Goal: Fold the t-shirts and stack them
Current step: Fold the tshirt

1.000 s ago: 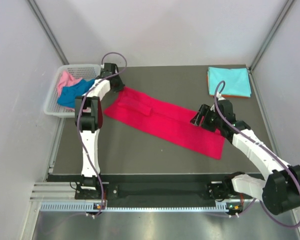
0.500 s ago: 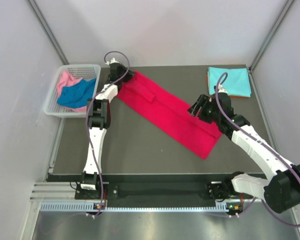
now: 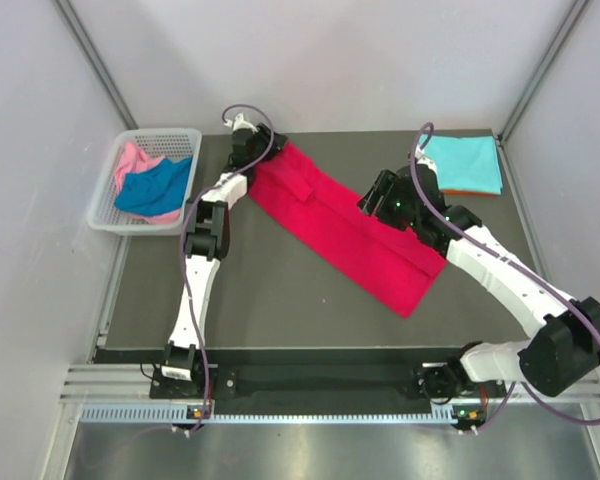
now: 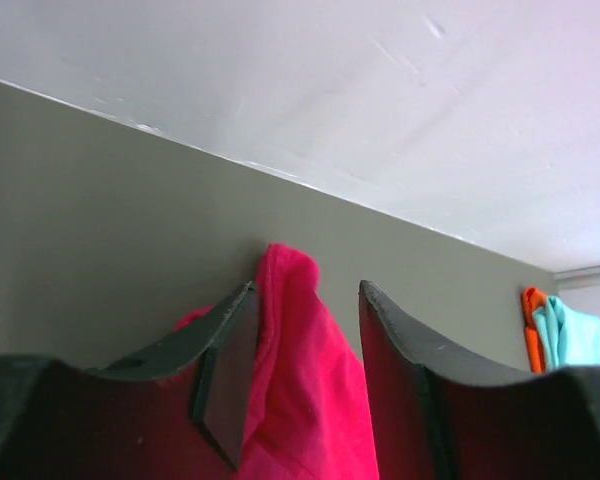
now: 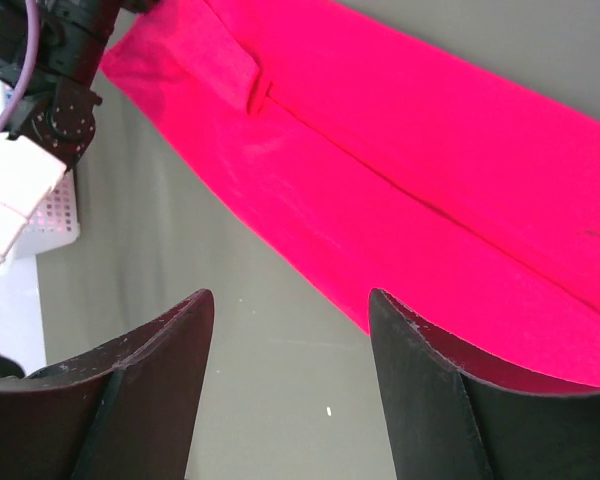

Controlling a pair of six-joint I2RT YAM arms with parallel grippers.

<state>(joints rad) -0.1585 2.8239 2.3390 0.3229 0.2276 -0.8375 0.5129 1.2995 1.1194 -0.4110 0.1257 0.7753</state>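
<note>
The crimson red t-shirt lies as a long folded strip running diagonally from back left to front right. My left gripper is at its far left end. In the left wrist view that gripper is open, with a peak of red cloth standing between the jaws and leaning on the left finger. My right gripper hovers open and empty over the strip's middle; in the right wrist view it is over bare table beside the red edge. The turquoise shirt lies folded on the orange one at the back right.
A white lattice basket stands on the table's back left corner, holding the pink shirt and the blue shirt. The enclosure's walls close in the back and both sides. The dark table shows in front of the red strip.
My left gripper carried the shirt's end toward the back, swinging the strip steeper, then opened. My right gripper moved back and left over the strip, still open.
</note>
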